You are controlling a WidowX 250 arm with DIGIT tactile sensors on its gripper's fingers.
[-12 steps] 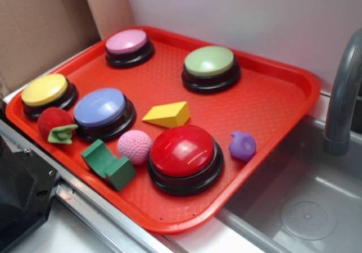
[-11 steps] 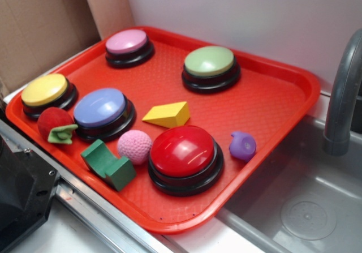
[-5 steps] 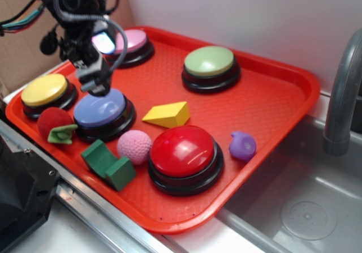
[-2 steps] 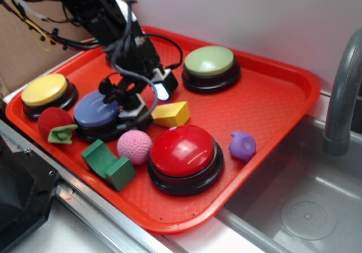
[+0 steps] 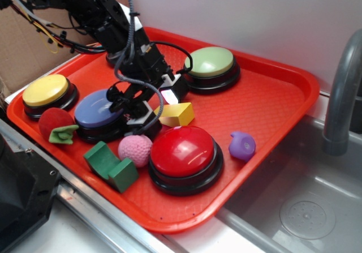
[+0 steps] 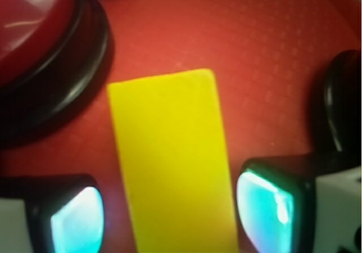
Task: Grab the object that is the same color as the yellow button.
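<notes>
A: Two fingers (image 6: 76, 224) show at the bottom of the wrist view, one on each side of the yellow wedge block (image 6: 172, 157), spread wide with the block lying between them and a strip of red visible on each side, so neither pad touches it.

B: And from outside?

A: The gripper (image 5: 155, 103) sits low over the near end of the yellow wedge block (image 5: 180, 114), which rests flat on the red tray (image 5: 271, 100). The black arm (image 5: 96, 15) reaches in from the upper left, cables looping around it.

B: What sits around the block?

A: The red button (image 5: 182, 151) is just beside it toward the camera; the blue button (image 5: 99, 108) lies to its left, partly behind the gripper. The green button (image 5: 210, 61) is farther back. The yellow button (image 5: 44, 90) stands well apart at the tray's left edge.

B: Anything else on the surface?

A: A pink ball (image 5: 136, 149), a green block (image 5: 110, 166), a red plush thing (image 5: 55, 124) and a small purple piece (image 5: 242, 145). A grey faucet (image 5: 342, 94) rises at the right, over the sink (image 5: 305, 208).
</notes>
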